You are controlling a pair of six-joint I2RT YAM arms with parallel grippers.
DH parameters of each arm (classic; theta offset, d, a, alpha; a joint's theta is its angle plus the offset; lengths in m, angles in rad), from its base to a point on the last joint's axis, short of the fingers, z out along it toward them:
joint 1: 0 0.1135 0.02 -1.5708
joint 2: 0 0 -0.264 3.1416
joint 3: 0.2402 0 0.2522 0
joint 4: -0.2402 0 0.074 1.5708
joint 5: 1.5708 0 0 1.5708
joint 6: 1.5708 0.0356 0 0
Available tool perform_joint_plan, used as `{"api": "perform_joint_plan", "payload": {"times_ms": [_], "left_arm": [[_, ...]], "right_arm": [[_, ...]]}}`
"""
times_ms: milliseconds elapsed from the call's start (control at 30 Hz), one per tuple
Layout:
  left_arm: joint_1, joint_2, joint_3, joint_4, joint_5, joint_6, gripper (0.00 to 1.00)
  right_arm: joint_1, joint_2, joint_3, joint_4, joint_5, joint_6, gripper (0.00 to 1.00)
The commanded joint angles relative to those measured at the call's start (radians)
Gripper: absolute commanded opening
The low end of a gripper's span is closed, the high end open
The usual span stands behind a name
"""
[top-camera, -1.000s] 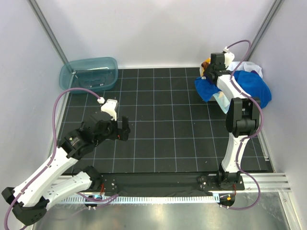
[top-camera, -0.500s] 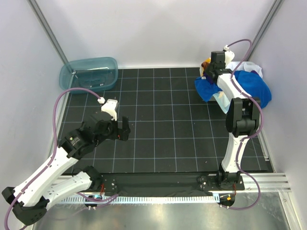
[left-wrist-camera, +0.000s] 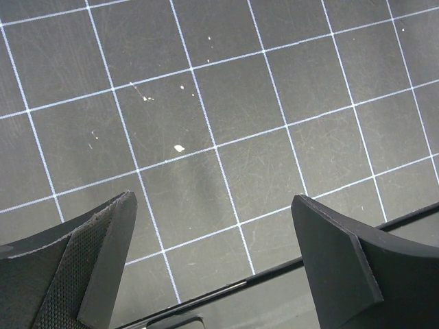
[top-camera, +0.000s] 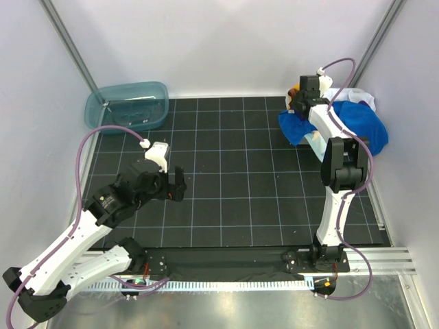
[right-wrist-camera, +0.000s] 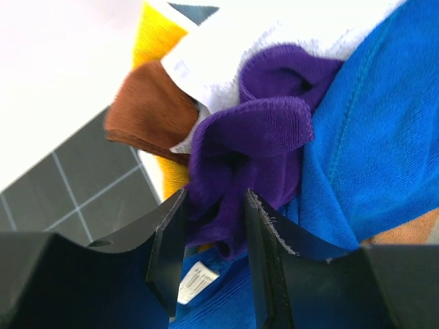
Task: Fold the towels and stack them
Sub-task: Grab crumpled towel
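Observation:
The towels lie in a heap [top-camera: 350,120] at the back right of the mat. A royal blue towel [top-camera: 360,122] covers most of it. Close up, a deep purple towel [right-wrist-camera: 267,130] sits bunched on the blue towel [right-wrist-camera: 374,151], with a white towel [right-wrist-camera: 226,55] and an orange-brown towel [right-wrist-camera: 147,113] behind. My right gripper [right-wrist-camera: 215,195] reaches into the heap [top-camera: 298,103], its fingers closing on a hanging fold of the purple towel. My left gripper [left-wrist-camera: 211,199] hovers wide open over bare mat [top-camera: 177,184], holding nothing.
A teal translucent tub [top-camera: 127,104] stands at the back left corner. The black gridded mat [top-camera: 233,164] spans the space between the arms. A white label [right-wrist-camera: 197,281] shows on the blue cloth under the right fingers. Grey walls enclose the back and both sides.
The right wrist has shifted slightly over the towel heap. The left arm has not moved.

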Motion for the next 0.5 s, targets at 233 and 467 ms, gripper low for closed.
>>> {"api": "perform_joint_plan", "payload": {"times_ms": [233, 467], "left_arm": [[0.004, -0.003, 0.000, 0.027, -0.012, 0.020, 1.00], [0.004, -0.006, 0.003, 0.025, -0.011, 0.020, 0.99]], "right_arm": [[0.002, -0.006, 0.058, -0.011, 0.026, -0.002, 0.14], [-0.001, -0.041, 0.219, -0.081, 0.079, -0.042, 0.01]]}}
